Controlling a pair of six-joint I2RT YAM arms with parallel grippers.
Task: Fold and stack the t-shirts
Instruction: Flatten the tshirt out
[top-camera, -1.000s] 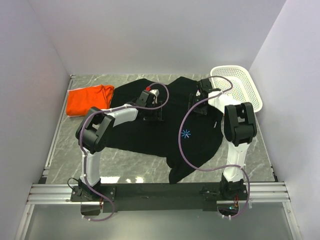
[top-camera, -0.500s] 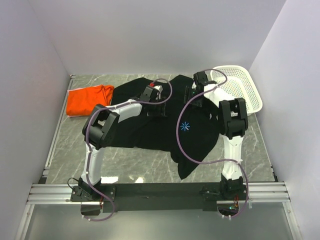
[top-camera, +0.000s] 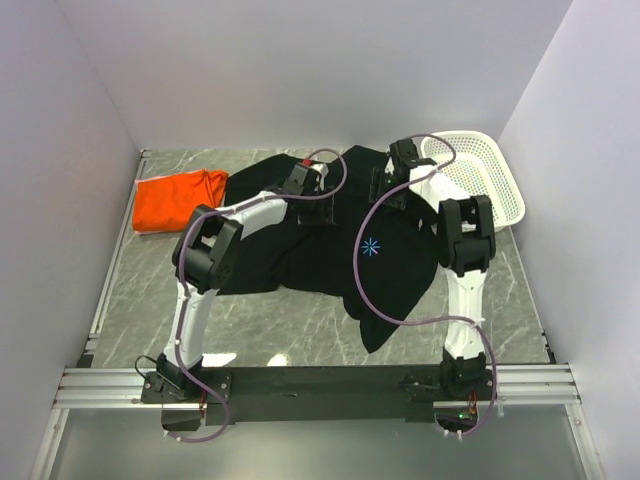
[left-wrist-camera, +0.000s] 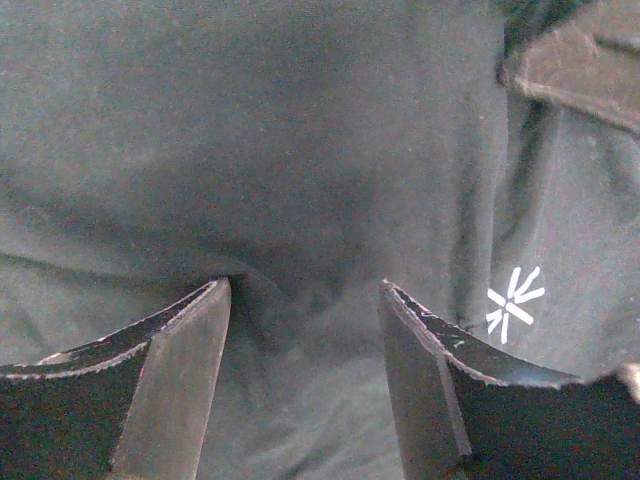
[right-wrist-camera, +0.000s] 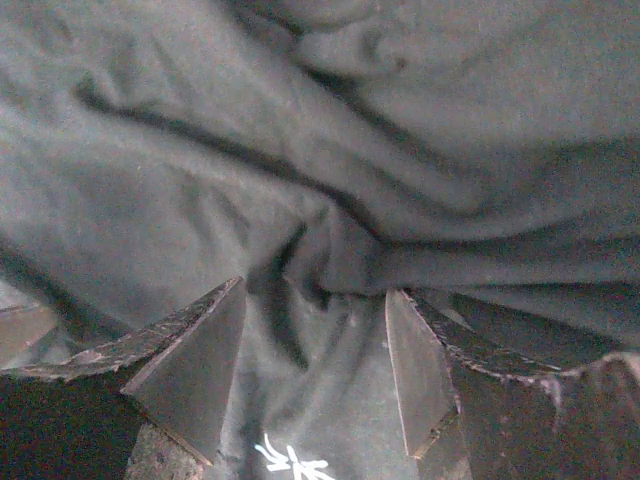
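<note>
Across the far half of the grey marbled counter (top-camera: 150, 300) lies the large black t-shirt (top-camera: 300, 260). It is crumpled, with its light-blue starburst mark (top-camera: 372, 247) facing up and one end trailing toward me. Both arms reach over its far edge. The left jaws stand apart, tips pressed into the cloth with a small pucker between them. The right jaws stand apart too, over a knot of creases. Neither pair grips fabric.

At the far left corner the orange t-shirt (top-camera: 175, 200) sits bunched, right beside the left arm. A white mesh basket (top-camera: 490, 180) is at far right.

I judge the step to be spreading the black shirt flat before folding. To do it well, I should pinch one layer near the shoulders, close firmly, lift little, and pull both arms evenly so creases run out rather than twist.
</note>
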